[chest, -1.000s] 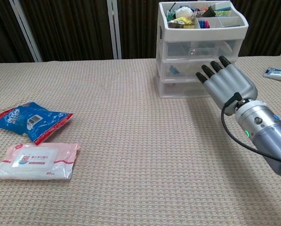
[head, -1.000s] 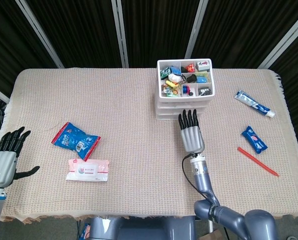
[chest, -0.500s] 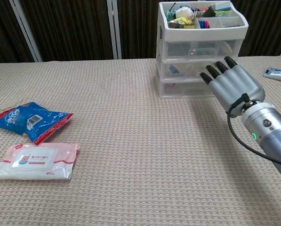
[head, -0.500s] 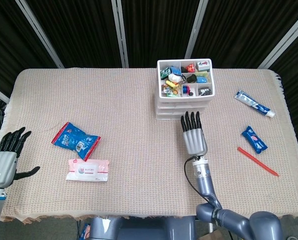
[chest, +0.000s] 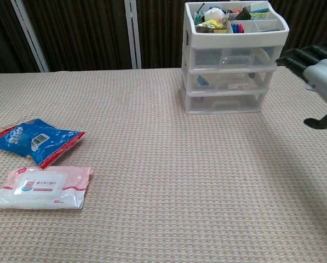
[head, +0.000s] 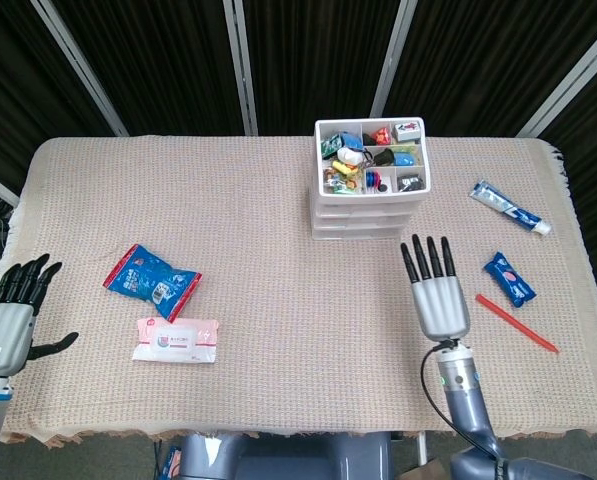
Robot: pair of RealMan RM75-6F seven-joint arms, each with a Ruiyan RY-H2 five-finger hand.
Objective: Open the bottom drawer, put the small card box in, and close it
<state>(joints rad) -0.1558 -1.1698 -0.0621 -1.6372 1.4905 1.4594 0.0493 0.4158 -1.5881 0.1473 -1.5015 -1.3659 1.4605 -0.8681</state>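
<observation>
1. Two hands in view. The right hand [head: 438, 295] hangs over the counter [head: 268, 180] in front of and to the right of the drawer unit [head: 369, 195]. Its fingers [head: 425, 258] are straight and spread wide, holding nothing. The chest view shows it only at the right frame edge, thumb out.
2. The left hand [head: 13, 310] is at the counter's near-left corner, partly off the edge, with its fingers apart and nothing in them.
3. Open room: a broad bare stretch of cloth runs from the drawer unit's front to the near edge, and across the middle to the left.
4. Count: one drawer unit with three drawers, all pushed in, and a tray of small clutter on top. The bottom drawer [chest: 224, 102] is flush with the counter.
5. Left side: one blue snack bag [head: 150, 276] and one pink wipes pack [head: 175, 340], close together.
6. Right side: one toothpaste tube [head: 508, 208], one blue packet [head: 505, 278] and one red stick [head: 516, 322], the last near the right edge.
7. I cannot tell which item is the small card box.
8. Change: half a second ago the right hand's fingertips were almost at the bottom drawer's front. Now the hand has moved right and clear of it. The left hand and all the items are unmoved.
</observation>
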